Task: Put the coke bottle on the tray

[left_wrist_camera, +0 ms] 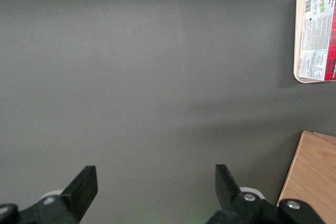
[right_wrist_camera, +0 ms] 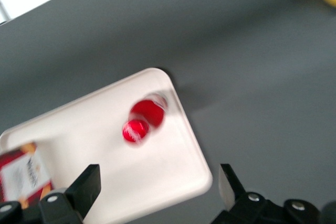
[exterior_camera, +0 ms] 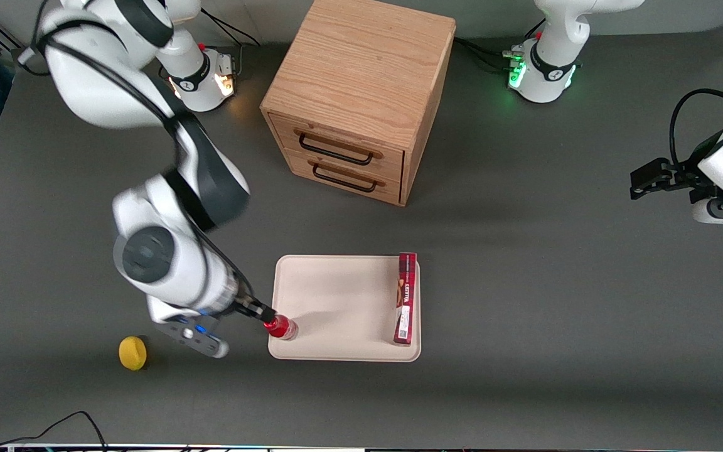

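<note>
The coke bottle (exterior_camera: 281, 327), small and red with a red cap, stands upright on the cream tray (exterior_camera: 336, 301), in the tray's corner nearest the front camera at the working arm's end. In the right wrist view the bottle (right_wrist_camera: 140, 123) is seen from above on the tray (right_wrist_camera: 94, 145). My right gripper (exterior_camera: 263, 312) is raised over that corner of the tray, just beside the bottle. The gripper (right_wrist_camera: 158, 178) is open and holds nothing; the bottle is apart from its fingers.
A long red box (exterior_camera: 405, 298) lies on the tray along its edge toward the parked arm's end, and also shows in the left wrist view (left_wrist_camera: 321, 30). A wooden drawer cabinet (exterior_camera: 361, 94) stands farther from the front camera. A yellow round object (exterior_camera: 132, 353) lies on the table near the working arm.
</note>
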Robot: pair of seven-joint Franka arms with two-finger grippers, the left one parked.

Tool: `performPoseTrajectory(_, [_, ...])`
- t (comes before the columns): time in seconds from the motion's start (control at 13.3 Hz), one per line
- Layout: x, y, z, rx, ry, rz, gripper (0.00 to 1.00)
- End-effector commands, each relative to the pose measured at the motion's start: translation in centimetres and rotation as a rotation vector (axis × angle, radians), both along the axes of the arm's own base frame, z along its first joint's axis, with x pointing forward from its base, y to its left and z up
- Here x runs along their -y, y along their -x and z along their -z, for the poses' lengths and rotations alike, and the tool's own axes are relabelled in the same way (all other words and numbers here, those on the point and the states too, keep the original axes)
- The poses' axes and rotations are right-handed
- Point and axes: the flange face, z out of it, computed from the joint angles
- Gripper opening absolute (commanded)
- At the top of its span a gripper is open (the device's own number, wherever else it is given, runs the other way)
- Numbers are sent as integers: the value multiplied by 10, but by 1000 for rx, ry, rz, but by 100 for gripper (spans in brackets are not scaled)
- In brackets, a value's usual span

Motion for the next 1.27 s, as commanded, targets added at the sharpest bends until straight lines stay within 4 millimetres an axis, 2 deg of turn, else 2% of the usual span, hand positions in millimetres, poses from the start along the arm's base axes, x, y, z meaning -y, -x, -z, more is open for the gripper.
performPoseTrajectory(0.0, [37,74,-131,-42,92,-163,100])
performPoseTrajectory(0.15, [64,124,-188,-72,93,-221,100])
performPoseTrajectory(0.3, [124,166,-226,-111,56,-211,100])
performPoseTrajectory(0.38, [158,189,-235,-117,21,-197,100])
performPoseTrajectory(0.53, [209,232,-229,-99,-20,-212,100])
performPoseTrajectory(0.6, [223,247,-212,-88,-24,-221,100])
performPoseTrajectory(0.82, [235,280,-164,-29,-24,-203,100])
performPoseTrajectory(0.97, [234,282,-160,-24,-23,-204,100])
performPoseTrajectory(1.2, [232,271,-174,-15,-22,-205,100])
